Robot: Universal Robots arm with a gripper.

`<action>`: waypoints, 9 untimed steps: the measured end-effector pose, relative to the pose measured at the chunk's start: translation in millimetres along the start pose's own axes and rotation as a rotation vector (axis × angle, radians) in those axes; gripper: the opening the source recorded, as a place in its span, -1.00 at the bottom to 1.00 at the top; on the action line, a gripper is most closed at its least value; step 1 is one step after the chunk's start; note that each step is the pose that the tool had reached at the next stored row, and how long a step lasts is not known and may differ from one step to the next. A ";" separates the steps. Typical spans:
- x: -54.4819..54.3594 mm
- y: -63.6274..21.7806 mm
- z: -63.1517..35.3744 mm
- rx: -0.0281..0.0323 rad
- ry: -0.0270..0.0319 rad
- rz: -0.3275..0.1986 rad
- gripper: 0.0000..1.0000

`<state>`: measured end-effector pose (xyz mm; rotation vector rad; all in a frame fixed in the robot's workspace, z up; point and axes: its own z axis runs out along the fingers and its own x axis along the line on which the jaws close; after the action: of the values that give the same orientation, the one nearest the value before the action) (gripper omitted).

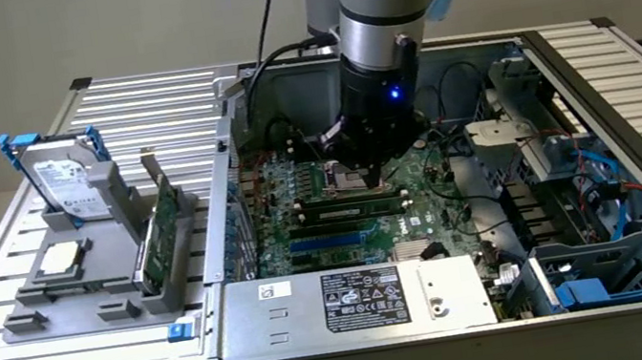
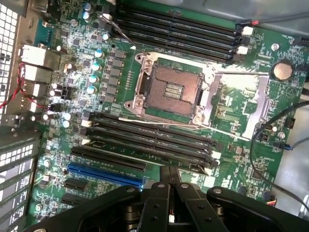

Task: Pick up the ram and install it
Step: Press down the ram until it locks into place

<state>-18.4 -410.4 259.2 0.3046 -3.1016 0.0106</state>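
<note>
Down inside the open computer case, the gripper hangs with its black fingers pressed together and nothing between them. Its tip sits low over the motherboard. Sheet-metal walls rise on all sides, with loose black cables and a drive cage crowding the exterior view's right. The board is glossy green, studded with small silver capacitors. The square metal-framed processor socket lies bare, between two banks of long black memory slots. The ram appears as a thin green strip standing in the slots just beside the socket, directly below the gripper's tip and apparently not held. Whether it is fully seated I cannot tell.
</note>
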 end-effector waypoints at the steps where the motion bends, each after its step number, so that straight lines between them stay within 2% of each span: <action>1: 0.0 0.0 0.0 0.0013 0.0004 0.011 -0.79; 4: 0.0 0.0 0.0 0.0043 0.0013 0.046 -0.79; 9: 0.1 0.0 0.0 0.0058 0.0027 0.105 -0.79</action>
<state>-18.5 -410.4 259.2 0.1407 -3.1116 0.0221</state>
